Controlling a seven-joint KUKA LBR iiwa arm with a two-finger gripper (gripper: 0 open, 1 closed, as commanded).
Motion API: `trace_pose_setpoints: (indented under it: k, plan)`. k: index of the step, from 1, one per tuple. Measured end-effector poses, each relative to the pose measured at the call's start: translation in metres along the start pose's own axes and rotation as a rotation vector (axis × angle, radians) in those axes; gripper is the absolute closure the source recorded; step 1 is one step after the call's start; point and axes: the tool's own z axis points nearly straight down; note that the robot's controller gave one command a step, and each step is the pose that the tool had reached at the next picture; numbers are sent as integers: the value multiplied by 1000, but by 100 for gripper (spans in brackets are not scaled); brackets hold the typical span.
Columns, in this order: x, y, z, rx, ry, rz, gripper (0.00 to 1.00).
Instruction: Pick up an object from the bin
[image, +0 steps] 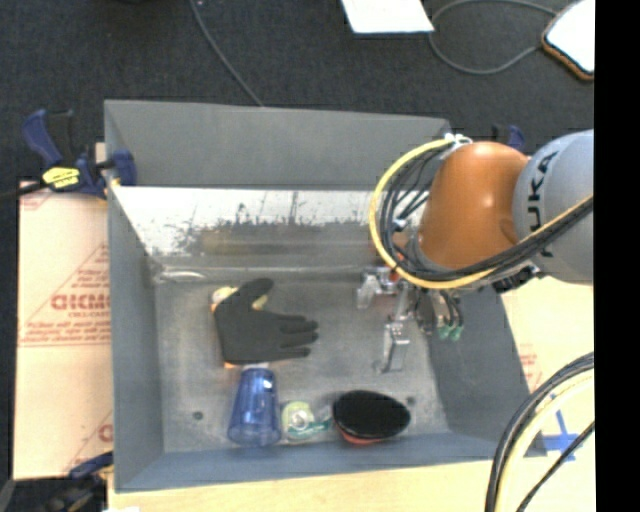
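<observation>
While the arm reaches into the bin from the view's right, its jaws hang over a bare patch of the grey floor with nothing showing between them. Whether they are spread or pressed together I cannot tell, since the orange cover and cables on the wrist hide much of them. They seem to point downward, probably because loose things in a walled bin are easiest to take from above. No one thing is yet marked out as the pick. Nearest the jaws, toward the near wall and a little to their left in the view, a black round dish with a red rim lies flat. It sits near that wall, so a jaw may find little room on that side. Further left along the same wall are a small green-and-white thing, too small to name, and just beside it a blue plastic cup on its side, which would likely roll if nudged. Well to the left of the jaws, about level with them, a black glove lies flat with its fingers toward them. Soft and in the open, it looks the most forgiving thing to pinch.
</observation>
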Motion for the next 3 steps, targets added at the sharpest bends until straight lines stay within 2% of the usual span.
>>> trace_pose_setpoints:
  k: [1, 2, 3]
  plan:
    - [-2, 0, -4, 1, -8, -1, 0]
    - [72, 4, 85, 4, -9, -305, 0]
    - [75, -7, 45, 3, -12, -433, 0]
